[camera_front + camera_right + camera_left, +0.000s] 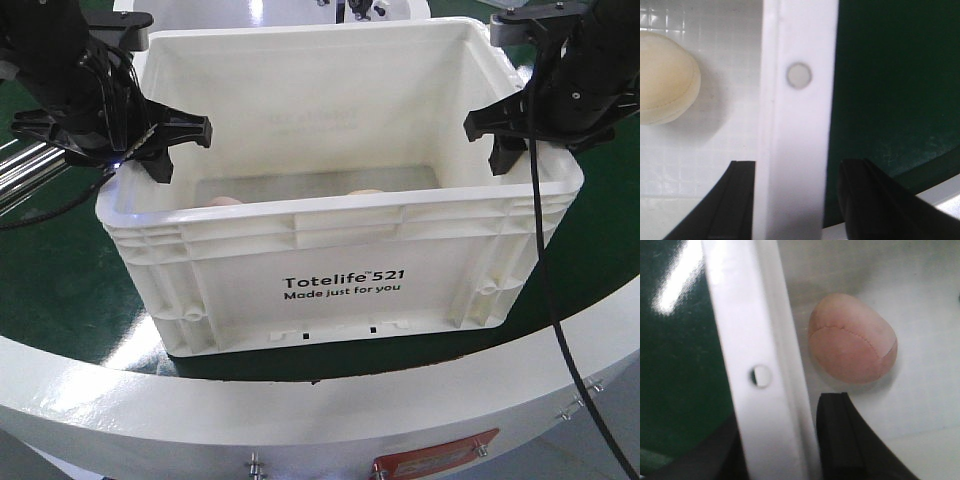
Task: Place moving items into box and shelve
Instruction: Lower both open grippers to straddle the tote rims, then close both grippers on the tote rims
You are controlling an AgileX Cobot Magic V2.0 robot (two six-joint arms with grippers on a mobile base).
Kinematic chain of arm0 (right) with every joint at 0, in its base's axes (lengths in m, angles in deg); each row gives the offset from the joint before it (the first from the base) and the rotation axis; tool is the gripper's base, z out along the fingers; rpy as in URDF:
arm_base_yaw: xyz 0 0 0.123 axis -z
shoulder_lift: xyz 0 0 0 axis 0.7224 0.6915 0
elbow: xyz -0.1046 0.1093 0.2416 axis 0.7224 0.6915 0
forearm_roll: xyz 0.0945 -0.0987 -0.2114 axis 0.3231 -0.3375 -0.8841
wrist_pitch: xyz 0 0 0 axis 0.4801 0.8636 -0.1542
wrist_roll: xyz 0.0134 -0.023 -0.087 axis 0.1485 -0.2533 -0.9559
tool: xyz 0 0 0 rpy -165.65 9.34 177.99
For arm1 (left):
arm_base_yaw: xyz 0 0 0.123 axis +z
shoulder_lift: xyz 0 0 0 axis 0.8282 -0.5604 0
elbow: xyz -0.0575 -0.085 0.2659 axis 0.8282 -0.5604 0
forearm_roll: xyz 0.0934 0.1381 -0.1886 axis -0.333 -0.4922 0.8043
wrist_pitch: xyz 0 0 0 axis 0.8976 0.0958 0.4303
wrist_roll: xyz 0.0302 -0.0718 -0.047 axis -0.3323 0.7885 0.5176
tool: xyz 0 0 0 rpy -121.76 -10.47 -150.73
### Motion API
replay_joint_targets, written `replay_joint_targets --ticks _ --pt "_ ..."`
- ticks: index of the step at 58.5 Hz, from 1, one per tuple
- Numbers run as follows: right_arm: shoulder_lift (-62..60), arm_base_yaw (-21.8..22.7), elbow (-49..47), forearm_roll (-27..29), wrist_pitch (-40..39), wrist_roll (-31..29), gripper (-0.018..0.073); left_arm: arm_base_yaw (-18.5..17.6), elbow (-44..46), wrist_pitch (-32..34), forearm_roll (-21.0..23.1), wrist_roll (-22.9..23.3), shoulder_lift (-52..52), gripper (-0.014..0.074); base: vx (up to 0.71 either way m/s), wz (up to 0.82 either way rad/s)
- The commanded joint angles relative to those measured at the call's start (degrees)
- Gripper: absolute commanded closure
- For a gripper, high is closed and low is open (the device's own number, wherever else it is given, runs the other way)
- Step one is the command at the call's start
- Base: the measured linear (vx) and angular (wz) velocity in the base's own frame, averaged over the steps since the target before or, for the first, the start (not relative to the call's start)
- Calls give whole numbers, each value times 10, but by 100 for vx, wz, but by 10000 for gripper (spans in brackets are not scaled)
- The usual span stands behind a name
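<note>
Left wrist view shows the pinkish-brown ball (852, 340) lying on the floor of the box (755, 340), just ahead of that claw's inner finger (840, 440). In the right wrist view the pale yellow ball (665, 80) also lies on the box floor, ahead of and inward from that claw's inner finger.

Both balls are inside, so loading looks done. The step in hand, as I judge it, is taking hold of the box to carry it to the shelf.

In the front view the left claw (182, 150) and right claw (485, 145) each straddle a side rim, one finger inside the box and one outside. The jaws are closed on the rim between them. On the right the fingers sit just beside the rim on either side. Beyond each outer finger lies the green table (60, 300).

The next move calls for both claws to lift evenly. An uneven lift could tilt the box and set the balls rolling.
</note>
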Motion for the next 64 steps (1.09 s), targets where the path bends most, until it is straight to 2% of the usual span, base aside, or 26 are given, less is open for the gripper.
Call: replay_joint_targets --ticks 1,12,31,64 --pt "-36 1 -12 -50 17 15 567 -1 10 20 -33 -4 23 601 0 0" --pt "-45 1 -12 -69 14 38 565 -1 19 22 -60 12 46 601 0 0" --pt "-45 1 -12 -64 22 40 561 -1 21 7 -58 12 52 601 0 0" --pt "-45 1 -12 -66 15 75 561 -1 21 27 -58 26 52 601 0 0"
